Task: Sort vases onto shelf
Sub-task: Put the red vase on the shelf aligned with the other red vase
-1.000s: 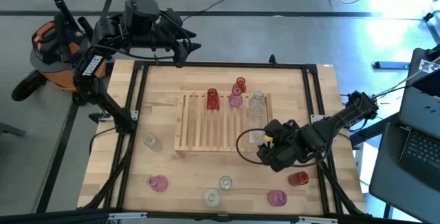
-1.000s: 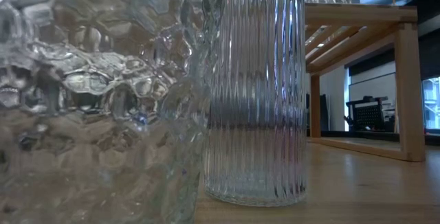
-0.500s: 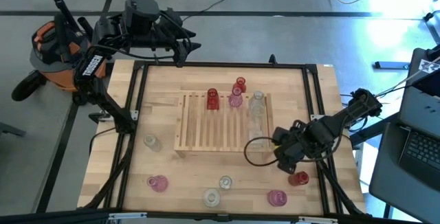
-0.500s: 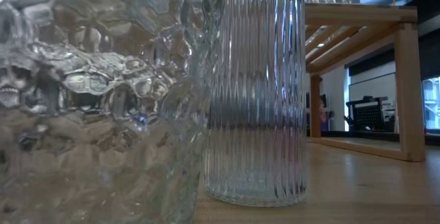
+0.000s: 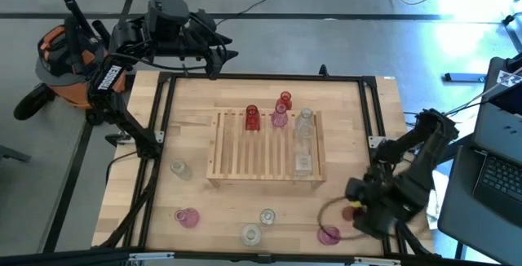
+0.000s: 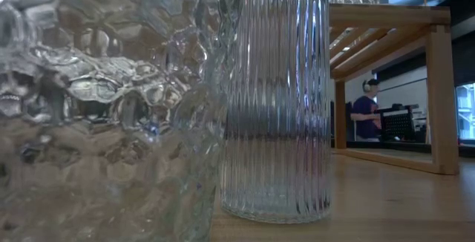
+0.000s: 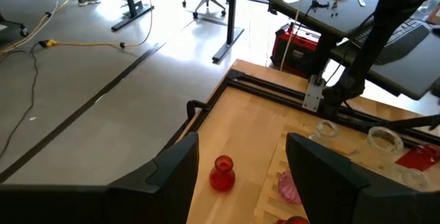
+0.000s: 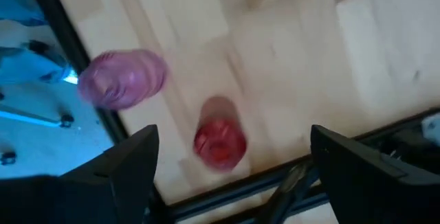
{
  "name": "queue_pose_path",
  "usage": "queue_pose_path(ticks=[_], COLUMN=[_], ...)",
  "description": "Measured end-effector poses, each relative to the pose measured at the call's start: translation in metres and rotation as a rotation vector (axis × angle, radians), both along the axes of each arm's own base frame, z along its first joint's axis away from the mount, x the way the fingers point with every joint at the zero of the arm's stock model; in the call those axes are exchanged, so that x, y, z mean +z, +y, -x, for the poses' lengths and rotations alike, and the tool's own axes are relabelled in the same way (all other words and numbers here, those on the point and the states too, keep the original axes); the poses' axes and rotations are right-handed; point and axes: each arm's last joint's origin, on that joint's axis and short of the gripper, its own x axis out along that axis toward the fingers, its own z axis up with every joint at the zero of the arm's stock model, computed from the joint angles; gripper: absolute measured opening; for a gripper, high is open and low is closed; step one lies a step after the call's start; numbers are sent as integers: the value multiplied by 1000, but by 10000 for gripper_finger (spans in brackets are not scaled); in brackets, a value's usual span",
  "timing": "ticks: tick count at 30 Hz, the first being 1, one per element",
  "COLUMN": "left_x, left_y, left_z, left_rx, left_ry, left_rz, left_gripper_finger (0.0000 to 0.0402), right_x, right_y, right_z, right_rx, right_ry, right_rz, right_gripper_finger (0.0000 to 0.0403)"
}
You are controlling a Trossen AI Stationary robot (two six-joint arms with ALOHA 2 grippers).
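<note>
The shelf [image 5: 245,148] lies mid-table. A red vase [image 5: 251,117], a pink one [image 5: 280,118] and two clear ones [image 5: 305,120] [image 5: 302,162] stand on its slats. Another red vase [image 5: 284,100] stands by its far edge. Loose on the table are clear vases [image 5: 179,168] [image 5: 267,216] [image 5: 250,234] and pink ones [image 5: 188,217] [image 5: 328,234]. My right gripper [image 8: 232,141] points down, open, over a red vase [image 8: 220,143] near the table's near right corner, its fingers on either side and apart from it. My left gripper [image 7: 240,159] waits open above the far left edge.
Black rails [image 5: 371,111] frame the tabletop. A cable loop [image 5: 326,213] hangs under the right arm, next to the pink vase [image 8: 122,80]. Two clear vases [image 6: 96,108] [image 6: 276,101] stand right before the low camera. A person [image 6: 365,108] sits in the room behind.
My right gripper has swung away from the clear vase at the shelf's near right corner toward the table's near right corner, rolling as it went, and now stands over the red vase. The clear vase stays upright on the shelf.
</note>
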Motion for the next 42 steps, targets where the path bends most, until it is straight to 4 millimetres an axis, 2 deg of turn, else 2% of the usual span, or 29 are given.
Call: queue_pose_path(ticks=[7,10,19,23,27,35,42], left_x=[-3,-4,-5,-5,-5,-4,-4], left_y=[3,4,3,3,3,4,4], left_z=[-7,-10,-11,-11,-12,-12,-12], left_rx=[8,3,-6,-6,0,2,13], left_ry=[6,6,12,12,8,-1,-10], left_rz=[0,-2,5,4,-1,-4,14], left_gripper_finger=[212,212,212,212,212,212,212], right_x=[1,-6,-70,-82,-85,-74,-72], right_y=[26,30,40,37,31,17,15], right_z=[38,45,40,42,44,50,51], right_rx=[-94,-90,-94,-93,-92,-95,-91], right_ry=[-125,-117,-111,-92,-95,-79,-82], right_rz=[-10,-1,-38,-39,-1,-7,-7], right_gripper_finger=[326,326,326,324,306,257,241])
